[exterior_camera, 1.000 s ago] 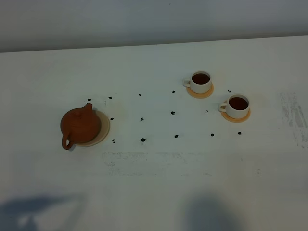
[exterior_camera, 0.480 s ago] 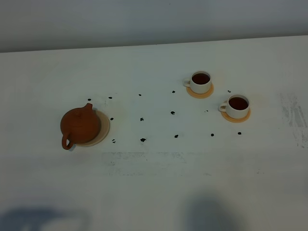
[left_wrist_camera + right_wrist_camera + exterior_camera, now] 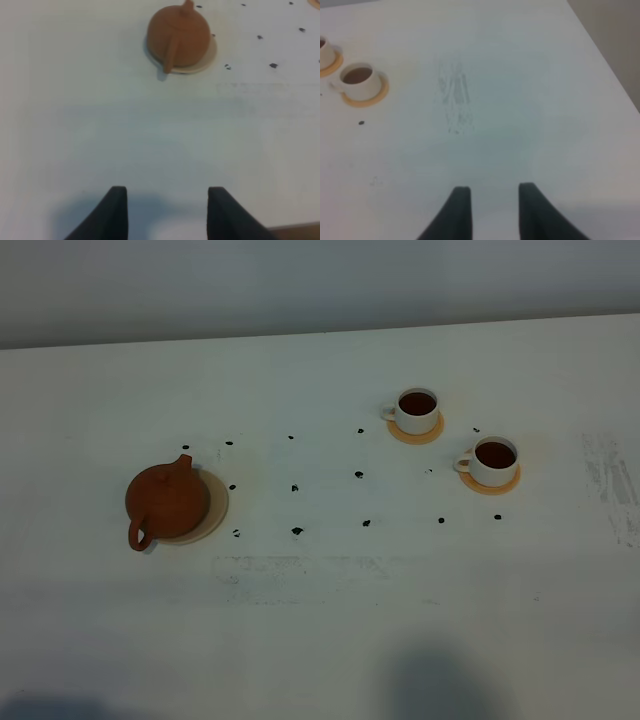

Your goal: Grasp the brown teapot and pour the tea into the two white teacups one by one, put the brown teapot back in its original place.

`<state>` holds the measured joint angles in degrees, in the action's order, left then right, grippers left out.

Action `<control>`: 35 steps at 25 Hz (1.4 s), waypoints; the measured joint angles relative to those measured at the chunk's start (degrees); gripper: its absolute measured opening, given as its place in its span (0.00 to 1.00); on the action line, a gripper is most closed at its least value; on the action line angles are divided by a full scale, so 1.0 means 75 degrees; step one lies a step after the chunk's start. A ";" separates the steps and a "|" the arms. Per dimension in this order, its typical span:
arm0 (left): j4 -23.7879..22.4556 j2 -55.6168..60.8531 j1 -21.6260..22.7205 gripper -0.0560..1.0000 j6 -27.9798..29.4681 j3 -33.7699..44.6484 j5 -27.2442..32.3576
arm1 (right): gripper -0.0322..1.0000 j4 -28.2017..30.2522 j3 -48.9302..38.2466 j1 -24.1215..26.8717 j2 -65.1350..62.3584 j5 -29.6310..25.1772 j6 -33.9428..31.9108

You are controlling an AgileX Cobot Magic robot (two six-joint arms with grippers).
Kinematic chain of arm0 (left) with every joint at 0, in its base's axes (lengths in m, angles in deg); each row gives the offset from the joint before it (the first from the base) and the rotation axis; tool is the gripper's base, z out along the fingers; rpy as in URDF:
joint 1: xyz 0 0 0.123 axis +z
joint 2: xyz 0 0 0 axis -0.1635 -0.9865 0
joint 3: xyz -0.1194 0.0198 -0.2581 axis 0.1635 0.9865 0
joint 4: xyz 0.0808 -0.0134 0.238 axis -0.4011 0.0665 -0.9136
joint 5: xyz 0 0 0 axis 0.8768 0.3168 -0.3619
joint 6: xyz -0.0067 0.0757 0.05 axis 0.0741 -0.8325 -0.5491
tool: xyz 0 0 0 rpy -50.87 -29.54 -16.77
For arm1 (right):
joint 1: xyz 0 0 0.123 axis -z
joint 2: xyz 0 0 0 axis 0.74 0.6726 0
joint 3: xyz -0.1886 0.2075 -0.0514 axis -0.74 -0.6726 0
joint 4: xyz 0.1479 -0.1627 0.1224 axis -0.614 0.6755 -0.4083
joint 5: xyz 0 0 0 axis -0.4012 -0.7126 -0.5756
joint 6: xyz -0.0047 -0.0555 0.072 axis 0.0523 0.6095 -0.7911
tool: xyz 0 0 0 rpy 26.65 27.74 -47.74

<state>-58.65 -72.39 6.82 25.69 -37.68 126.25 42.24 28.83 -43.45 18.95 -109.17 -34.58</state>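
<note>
The brown teapot [image 3: 167,500] sits upright on its pale beige coaster [image 3: 216,508] at the left of the table, handle toward the front. The two white teacups [image 3: 417,410] [image 3: 494,461] stand at the right, each holding dark tea. Neither gripper shows in the high view. My left gripper [image 3: 167,190] is open and empty, well short of the teapot [image 3: 178,34] and facing its handle. My right gripper [image 3: 494,188] hovers over bare table with its fingers a narrow gap apart and nothing between them. One teacup [image 3: 359,81] lies far off to its side.
Each cup rests on a small orange coaster [image 3: 415,433] [image 3: 490,485]. Black specks [image 3: 297,531] dot the white table between teapot and cups. A grey scuff mark [image 3: 610,480] lies at the far right. The table's right edge [image 3: 610,65] runs close to the right gripper.
The arm shadow at the lower left of the high view has slid down and almost out of the picture. Teapot and cups have not moved.
</note>
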 joint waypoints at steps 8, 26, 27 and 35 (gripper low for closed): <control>-0.0006 0.0000 0.0000 0.40 0.0008 0.0007 0.0000 | 0.25 0.0000 0.0000 0.0000 0.0000 0.0000 0.0000; -0.0006 0.0000 0.0000 0.40 0.0008 0.0007 0.0000 | 0.25 0.0000 0.0000 0.0000 0.0000 0.0000 0.0000; -0.0006 0.0000 0.0000 0.40 0.0008 0.0007 0.0000 | 0.25 0.0000 0.0000 0.0000 0.0000 0.0000 0.0000; -0.0006 0.0000 0.0000 0.40 0.0008 0.0007 0.0000 | 0.25 0.0157 0.0000 -0.0020 0.0000 0.0000 0.0023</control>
<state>-58.69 -72.39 6.82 25.75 -37.63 126.25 43.41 28.83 -43.60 18.95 -109.17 -34.41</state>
